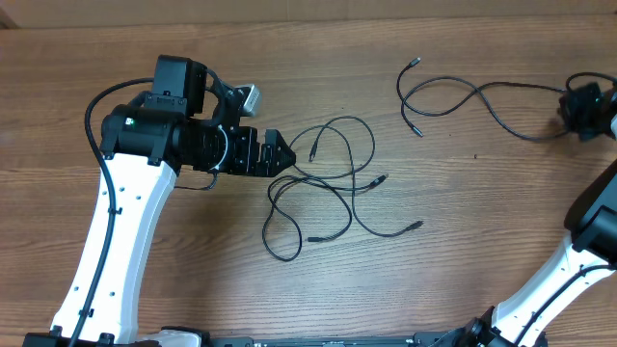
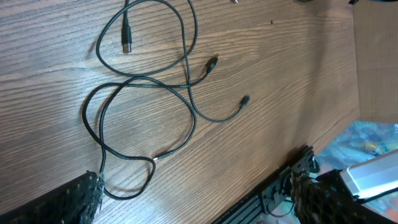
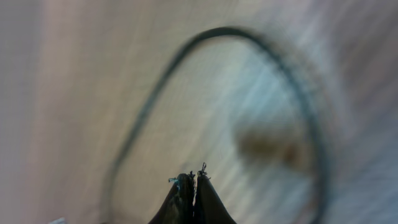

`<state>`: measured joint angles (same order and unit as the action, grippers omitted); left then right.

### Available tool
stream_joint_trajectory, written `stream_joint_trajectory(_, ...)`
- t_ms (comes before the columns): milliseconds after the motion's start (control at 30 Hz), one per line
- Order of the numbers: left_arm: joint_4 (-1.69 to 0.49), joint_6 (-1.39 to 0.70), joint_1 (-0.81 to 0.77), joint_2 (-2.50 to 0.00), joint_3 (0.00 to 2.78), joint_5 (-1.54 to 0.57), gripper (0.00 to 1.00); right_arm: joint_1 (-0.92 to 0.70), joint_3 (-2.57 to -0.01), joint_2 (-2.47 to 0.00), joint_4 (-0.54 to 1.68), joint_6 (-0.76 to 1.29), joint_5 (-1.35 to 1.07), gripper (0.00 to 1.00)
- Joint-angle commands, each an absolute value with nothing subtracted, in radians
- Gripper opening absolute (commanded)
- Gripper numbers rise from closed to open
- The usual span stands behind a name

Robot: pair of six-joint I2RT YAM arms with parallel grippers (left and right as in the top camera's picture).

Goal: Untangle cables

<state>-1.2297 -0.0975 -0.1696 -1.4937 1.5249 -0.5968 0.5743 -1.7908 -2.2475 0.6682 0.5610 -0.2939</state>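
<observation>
the tangled cables (image 1: 328, 177) lie mid-tabletop (image 1: 463, 251), just right of the left jaws, which gape open toward them, the nearer arm. the right jaws are clenched at the far right edge beside a separate cable (image 1: 477, 90); whether they pinch it is unclear.

Thin black cables lie flat on the wooden counter (image 1: 463, 251) in two groups. The tangled bunch (image 1: 372, 145) sits at the centre, its loops crossing one another, with small metal-tipped plugs (image 1: 381, 179) sticking out toward 3 and 4 o'clock. Well apart, toward 2 o'clock, a single cable (image 1: 511, 84) lies loose in an open curl, trailing toward the 3 o'clock edge.
</observation>
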Motion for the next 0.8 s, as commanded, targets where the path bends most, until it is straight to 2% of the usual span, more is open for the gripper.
stream_joint_trajectory(0,-1.227,-0.113,-0.165,-1.498,1.525,-0.595,1.00,0.569,-1.928,-2.235,0.682,0.650,-0.460,0.04)
stream_joint_trajectory(100,-1.229,-0.113,-0.165,-1.498,1.525,-0.595,1.00,0.567,-2.008,-2.235,0.733,0.641,-0.426,0.04)
stream_joint_trajectory(133,-1.228,-0.113,-0.165,-1.498,1.525,-0.594,1.00,0.567,-2.028,-2.235,0.756,0.622,-0.419,0.11)
stream_joint_trajectory(200,-1.224,-0.113,-0.165,-1.498,1.525,-0.595,1.00,0.566,-2.053,-2.235,0.827,0.578,-0.350,0.56)
stream_joint_trajectory(233,-1.225,-0.113,-0.165,-1.498,1.525,-0.595,1.00,0.565,-2.053,-2.235,0.860,0.569,-0.289,0.70)
stream_joint_trajectory(333,-1.226,-0.113,-0.165,-1.498,1.525,-0.595,1.00,0.564,-2.033,-2.235,0.960,0.568,-0.054,0.72)
stream_joint_trajectory(433,-1.222,-0.113,-0.165,-1.498,1.525,-0.594,1.00,0.564,-1.990,-2.236,1.017,0.560,0.081,0.72)
stream_joint_trajectory(767,-1.222,-0.112,-0.165,-1.498,1.525,-0.594,1.00,0.561,-1.771,-2.236,0.923,0.525,0.042,0.71)
